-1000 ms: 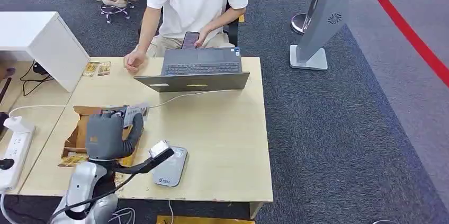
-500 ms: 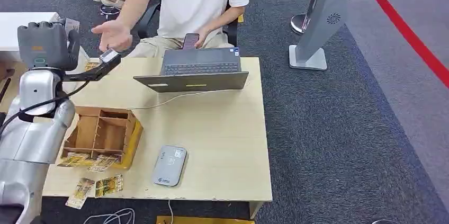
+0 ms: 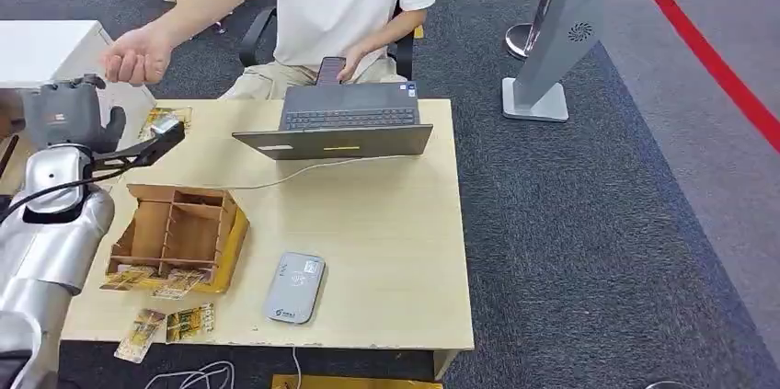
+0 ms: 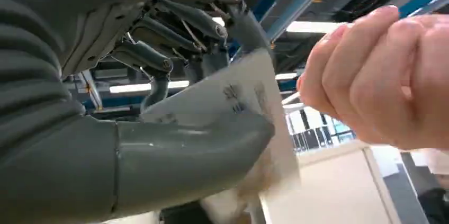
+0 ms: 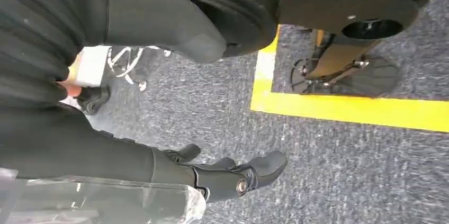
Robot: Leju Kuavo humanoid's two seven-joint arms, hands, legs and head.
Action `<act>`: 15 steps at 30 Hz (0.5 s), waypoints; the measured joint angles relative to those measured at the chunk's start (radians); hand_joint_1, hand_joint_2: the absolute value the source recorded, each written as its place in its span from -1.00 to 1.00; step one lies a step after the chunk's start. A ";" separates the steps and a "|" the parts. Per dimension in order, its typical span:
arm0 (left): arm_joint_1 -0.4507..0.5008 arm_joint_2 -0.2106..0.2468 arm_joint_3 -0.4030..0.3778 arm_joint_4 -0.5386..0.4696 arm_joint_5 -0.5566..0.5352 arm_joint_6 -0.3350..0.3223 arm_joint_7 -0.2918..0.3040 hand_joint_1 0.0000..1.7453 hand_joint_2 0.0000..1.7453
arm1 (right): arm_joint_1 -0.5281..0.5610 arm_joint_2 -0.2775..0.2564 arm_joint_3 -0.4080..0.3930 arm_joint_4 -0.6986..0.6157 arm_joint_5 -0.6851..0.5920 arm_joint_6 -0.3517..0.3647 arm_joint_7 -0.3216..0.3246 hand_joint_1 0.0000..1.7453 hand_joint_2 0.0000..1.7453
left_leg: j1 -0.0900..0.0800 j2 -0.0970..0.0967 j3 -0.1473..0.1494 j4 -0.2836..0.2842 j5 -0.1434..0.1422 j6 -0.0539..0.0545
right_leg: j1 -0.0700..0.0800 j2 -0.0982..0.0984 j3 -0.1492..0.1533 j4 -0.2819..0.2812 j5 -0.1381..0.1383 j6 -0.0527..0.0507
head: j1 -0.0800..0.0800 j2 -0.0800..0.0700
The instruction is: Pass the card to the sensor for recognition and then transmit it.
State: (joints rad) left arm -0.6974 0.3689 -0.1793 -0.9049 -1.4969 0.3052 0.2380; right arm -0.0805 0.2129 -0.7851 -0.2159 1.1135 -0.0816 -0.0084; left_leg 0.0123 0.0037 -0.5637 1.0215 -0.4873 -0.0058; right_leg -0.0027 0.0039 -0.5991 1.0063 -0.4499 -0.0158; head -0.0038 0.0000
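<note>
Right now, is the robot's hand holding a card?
Yes, the left hand holds a pale card between its thumb and fingers, close to the person's hand.

Light wooden worktop (image 3: 386, 223) w/ open grey laptop (image 3: 345, 122) at far edge, white cable (image 3: 313, 166) trailing from it. Brown cardboard divider box (image 3: 179, 233) near left side. White cabinet (image 3: 46, 49) far left. Grey angled floor stand (image 3: 556, 40) on dark grey carpet (image 3: 598, 223), red floor stripe (image 3: 708, 53) beyond.
</note>
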 joint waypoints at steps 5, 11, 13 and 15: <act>0.058 0.003 0.007 -0.042 0.010 0.005 -0.016 -1.00 1.00 | 0.002 0.003 0.009 0.000 0.008 -0.010 0.005 -1.00 1.00 | 0.000 0.000 0.000 0.000 0.000 0.000 | 0.000 0.000 0.000 0.000 0.000 0.000 | 0.000 0.000; 0.107 -0.005 0.007 -0.127 0.020 -0.005 -0.040 -1.00 1.00 | 0.003 0.003 0.010 0.000 0.010 -0.011 -0.002 -1.00 1.00 | 0.000 0.000 0.000 0.000 0.000 0.000 | 0.000 0.000 0.000 0.000 0.000 0.000 | -0.001 0.000; 0.133 -0.007 0.007 -0.176 0.041 -0.019 -0.054 -1.00 1.00 | 0.003 0.003 0.010 0.000 0.009 -0.013 -0.003 -1.00 1.00 | 0.000 0.000 0.000 0.000 0.000 0.000 | 0.000 0.000 0.000 0.000 0.000 0.000 | -0.001 0.000; 0.168 -0.011 0.007 -0.246 0.066 -0.045 -0.065 -1.00 1.00 | 0.005 0.003 0.010 0.000 0.008 -0.013 -0.003 -1.00 1.00 | 0.000 0.000 0.000 0.000 0.000 0.000 | 0.000 0.000 -0.001 0.000 0.000 0.000 | -0.002 0.000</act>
State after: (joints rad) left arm -0.5290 0.3582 -0.1720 -1.1507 -1.4306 0.2602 0.1728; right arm -0.0755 0.2155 -0.7748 -0.2163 1.1215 -0.0946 -0.0118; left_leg 0.0124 0.0039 -0.5638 1.0215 -0.4878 -0.0062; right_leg -0.0026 0.0041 -0.5997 1.0062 -0.4500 -0.0158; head -0.0054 0.0000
